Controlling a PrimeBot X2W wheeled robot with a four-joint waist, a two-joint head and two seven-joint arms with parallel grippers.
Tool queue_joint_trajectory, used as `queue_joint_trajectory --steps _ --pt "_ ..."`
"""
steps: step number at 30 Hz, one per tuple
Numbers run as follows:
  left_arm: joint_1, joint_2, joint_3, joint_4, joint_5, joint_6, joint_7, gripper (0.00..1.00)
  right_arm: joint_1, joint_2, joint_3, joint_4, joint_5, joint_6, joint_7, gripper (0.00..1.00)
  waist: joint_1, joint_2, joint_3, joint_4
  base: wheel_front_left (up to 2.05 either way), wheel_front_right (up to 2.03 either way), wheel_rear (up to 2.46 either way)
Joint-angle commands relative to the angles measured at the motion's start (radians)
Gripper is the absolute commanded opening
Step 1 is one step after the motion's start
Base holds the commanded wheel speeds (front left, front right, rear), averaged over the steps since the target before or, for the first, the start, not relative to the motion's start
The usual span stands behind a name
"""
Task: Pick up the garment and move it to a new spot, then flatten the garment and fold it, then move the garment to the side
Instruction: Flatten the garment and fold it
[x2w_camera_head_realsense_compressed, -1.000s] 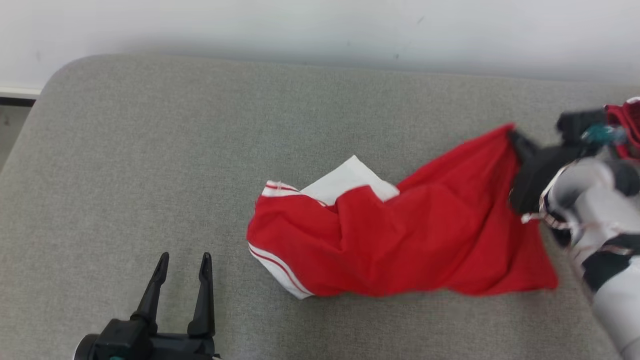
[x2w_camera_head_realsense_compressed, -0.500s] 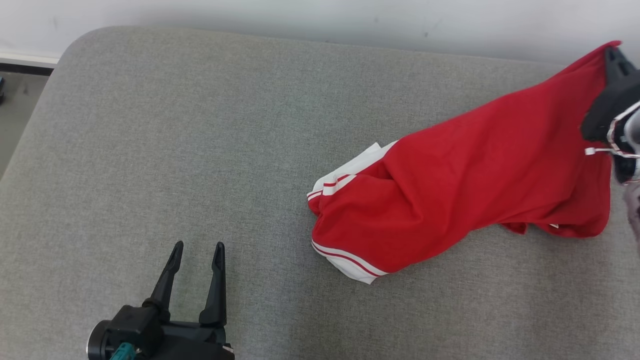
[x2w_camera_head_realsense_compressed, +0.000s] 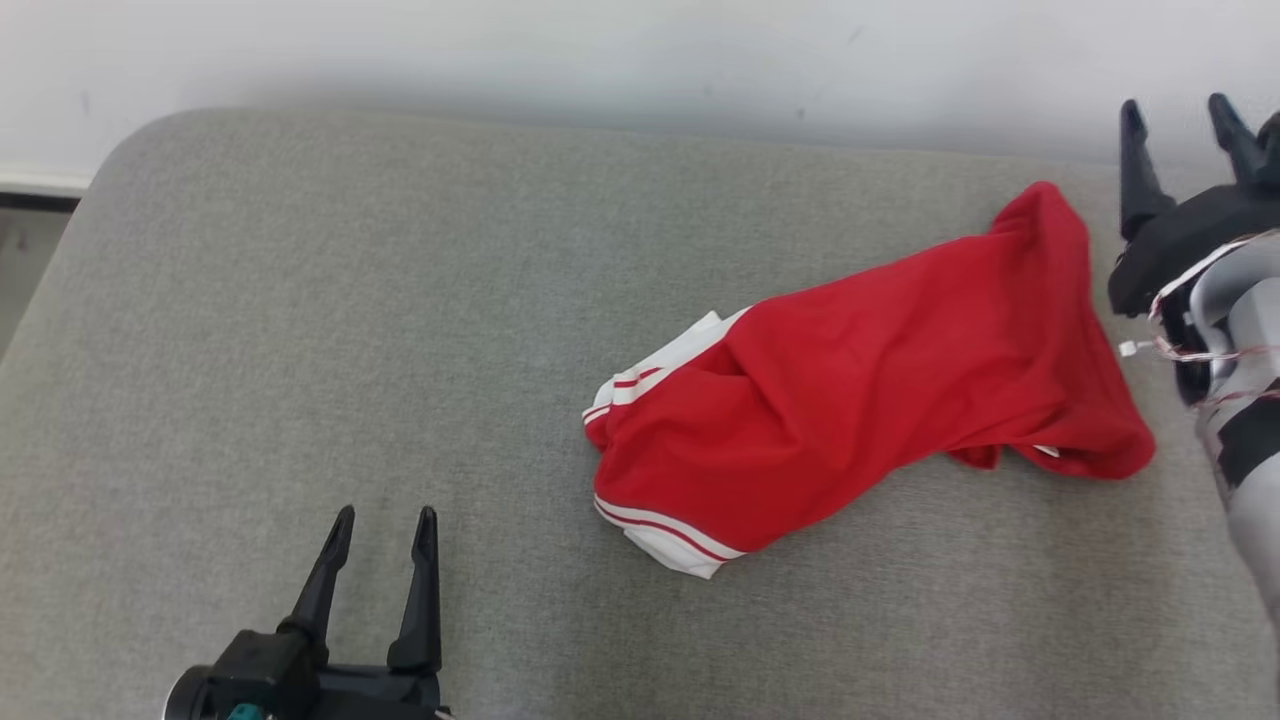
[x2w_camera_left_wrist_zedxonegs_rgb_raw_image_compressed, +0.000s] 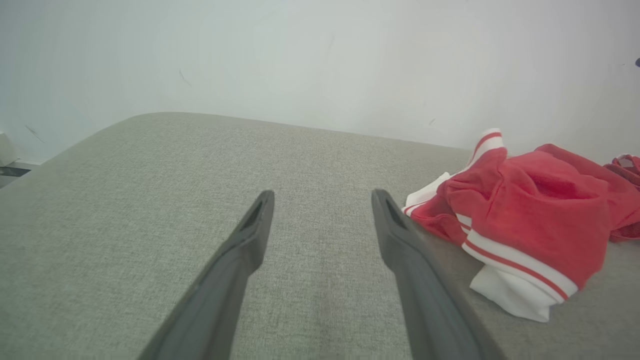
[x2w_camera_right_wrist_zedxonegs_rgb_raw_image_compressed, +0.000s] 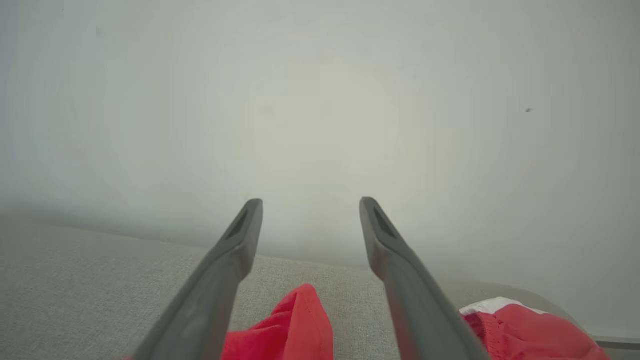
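The garment (x2w_camera_head_realsense_compressed: 860, 390), red with white striped trim, lies crumpled in a long heap right of centre on the grey cushion (x2w_camera_head_realsense_compressed: 300, 300). Its trimmed end points toward my left gripper (x2w_camera_head_realsense_compressed: 386, 512), which stands open and empty at the lower left, well apart from the cloth. In the left wrist view the garment (x2w_camera_left_wrist_zedxonegs_rgb_raw_image_compressed: 540, 215) lies to the right of my open left gripper (x2w_camera_left_wrist_zedxonegs_rgb_raw_image_compressed: 322, 192). My right gripper (x2w_camera_head_realsense_compressed: 1174, 102) is open at the upper right, just beyond the garment's far end and apart from it. In the right wrist view a red fold of the garment (x2w_camera_right_wrist_zedxonegs_rgb_raw_image_compressed: 295, 325) lies below my open right gripper (x2w_camera_right_wrist_zedxonegs_rgb_raw_image_compressed: 311, 200).
A white wall (x2w_camera_head_realsense_compressed: 600, 50) runs along the cushion's far edge. The cushion's rounded left corner (x2w_camera_head_realsense_compressed: 110, 160) drops off to the floor. Another red cloth with white trim (x2w_camera_right_wrist_zedxonegs_rgb_raw_image_compressed: 525, 330) lies at the far right. Bare cushion spreads left of the garment.
My right gripper was shut on the garment's raised far end and has now opened and let go. That end has dropped onto the cushion. The head camera has shifted too.
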Motion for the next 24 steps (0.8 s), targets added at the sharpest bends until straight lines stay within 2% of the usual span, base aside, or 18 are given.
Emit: queue_joint_trajectory --steps 1,6,12,16,17,24 --pt "0.019 0.0 0.01 0.0 0.011 0.002 -0.002 1.0 0.047 0.02 -0.008 -0.036 -0.011 0.0 -0.013 1.0 0.0 -0.0001 -0.035 -0.036 0.0 0.0 0.0" --pt "0.044 -0.001 0.021 -0.005 0.023 0.002 -0.002 1.0 0.188 0.035 -0.073 -0.218 -0.026 0.0 -0.013 1.0 0.0 -0.0001 -0.058 -0.073 0.0 0.0 0.0" --pt "0.063 0.0 0.021 -0.006 0.026 0.002 -0.002 1.0 0.404 0.082 -0.171 -0.452 -0.057 0.0 -0.014 1.0 0.0 -0.0001 -0.08 -0.102 0.0 0.0 0.0" --pt "0.07 0.002 0.019 -0.004 0.026 0.002 -0.002 1.0 0.549 0.138 -0.24 -0.601 -0.08 0.0 -0.012 1.0 0.0 -0.0001 -0.091 -0.114 0.0 0.0 0.0" --pt "0.07 0.002 0.019 -0.004 0.026 0.002 -0.002 1.0 0.549 0.138 -0.24 -0.601 -0.08 0.0 -0.012 1.0 0.0 -0.0001 -0.091 -0.114 0.0 0.0 0.0" --pt "0.074 0.006 0.005 0.003 0.021 0.002 -0.002 1.0 0.778 0.238 -0.296 -0.818 -0.097 0.0 -0.012 1.0 0.0 -0.0001 -0.105 -0.121 0.0 0.0 0.0"
